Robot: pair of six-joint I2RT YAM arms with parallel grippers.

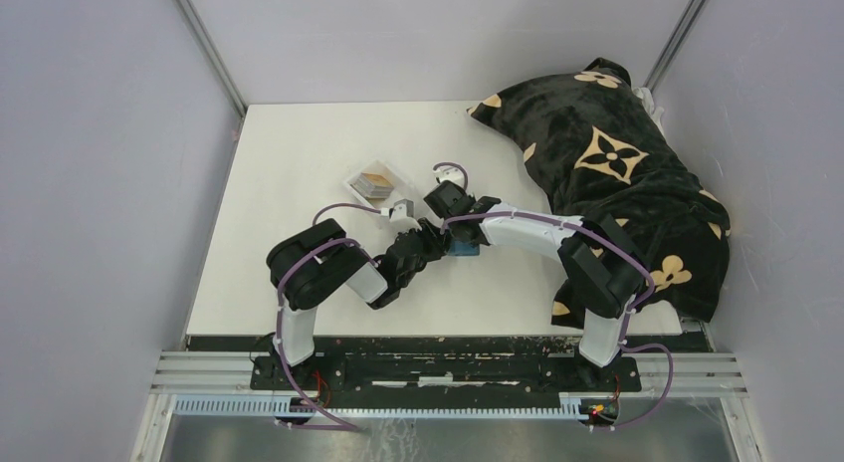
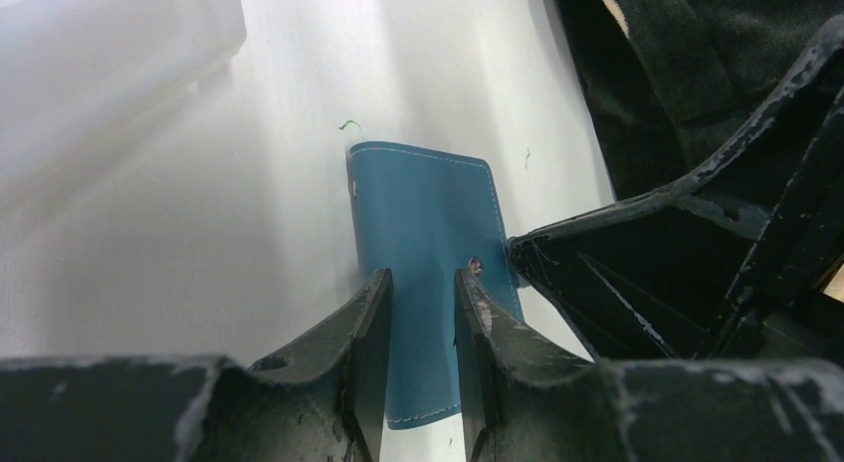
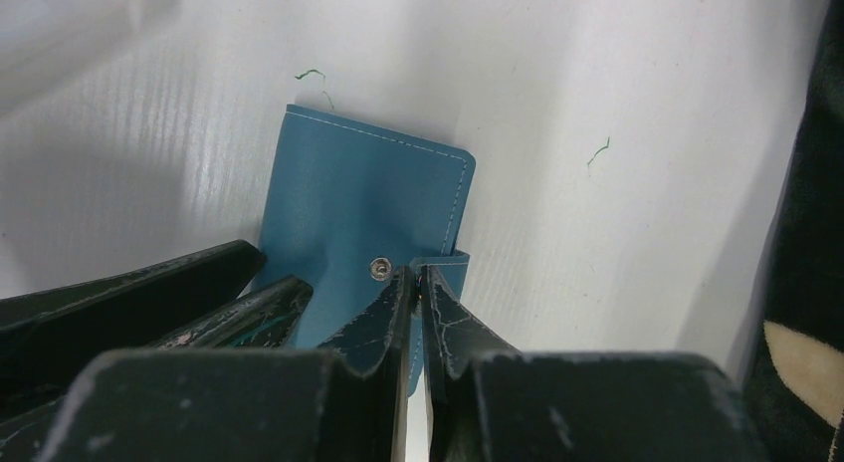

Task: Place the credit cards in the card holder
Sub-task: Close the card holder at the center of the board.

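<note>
Top view: my two arms met over the middle of the white table [image 1: 299, 153]. There the small teal-blue, leather-like card holder [image 3: 358, 198] lay flat with its stitched cover up, folded shut as far as could be seen.

Right wrist view: my right gripper [image 3: 416, 275] had its jaws pressed almost together, pinching the card holder's small snap tab [image 3: 453, 266] at the near edge. A round metal stud [image 3: 378, 268] sat on the cover just beside my fingertips.

Left wrist view: my left gripper [image 2: 423, 278] stood over the near half of the card holder. Its jaws were a narrow gap apart, with blue cover showing between them and nothing held. Whether the tips touched the cover could not be told. The two grippers were just beside each other at the tab.

The credit cards [image 1: 375, 180], a small stack with a tan face on top, rested in a clear plastic rectangular tray [image 1: 350, 182] near the card holder, on its far left. A black plush blanket with tan flower motifs [image 1: 607, 133] covered the table's right side.
</note>
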